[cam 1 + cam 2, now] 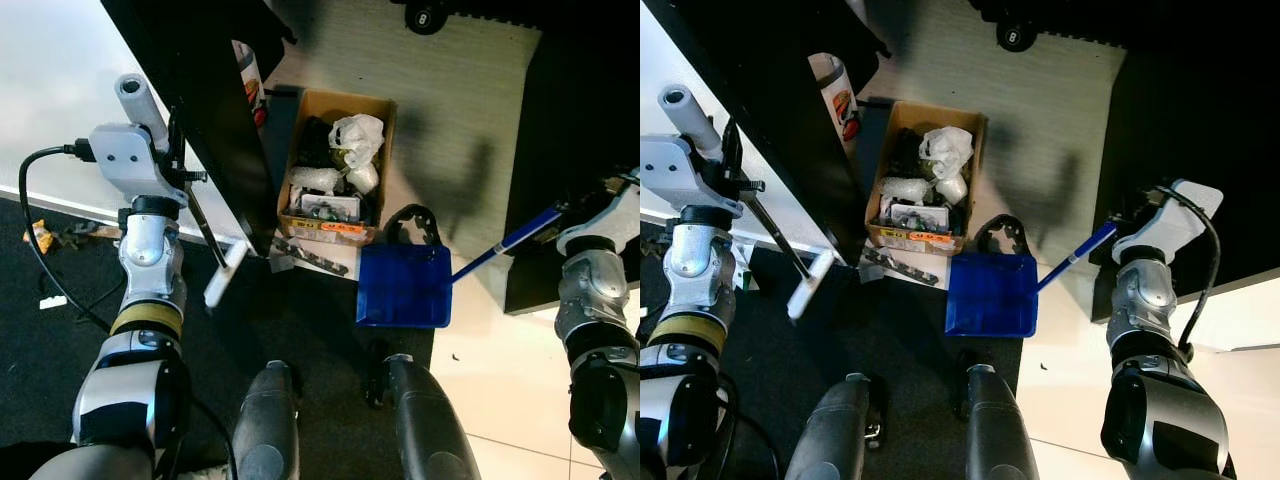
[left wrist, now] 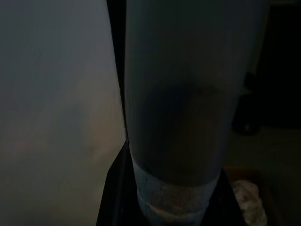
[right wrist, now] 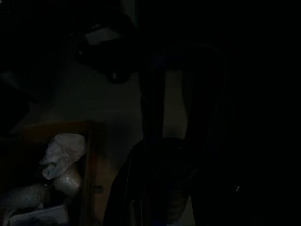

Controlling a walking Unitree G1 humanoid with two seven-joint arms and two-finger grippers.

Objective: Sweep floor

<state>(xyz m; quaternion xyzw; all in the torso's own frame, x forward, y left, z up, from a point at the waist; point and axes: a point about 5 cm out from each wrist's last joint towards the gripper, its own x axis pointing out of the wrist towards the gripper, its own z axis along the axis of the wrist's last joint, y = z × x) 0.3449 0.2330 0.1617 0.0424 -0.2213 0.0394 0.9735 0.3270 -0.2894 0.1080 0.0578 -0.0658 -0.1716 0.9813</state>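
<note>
Dark carpet meets pale floor; left claw (image 1: 178, 150) grips the broom (image 1: 222, 275), right claw (image 1: 600, 195) clamps the dustpan (image 1: 404, 287) handle, dustpan lying right of the brush.

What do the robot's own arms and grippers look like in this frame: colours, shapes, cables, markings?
Both arms are silver metal segments with black joints. The left arm has a tan band above the elbow, a grey wrist block and a black cable looping off it. The right arm has a pale wrist housing and a black cable.
</note>
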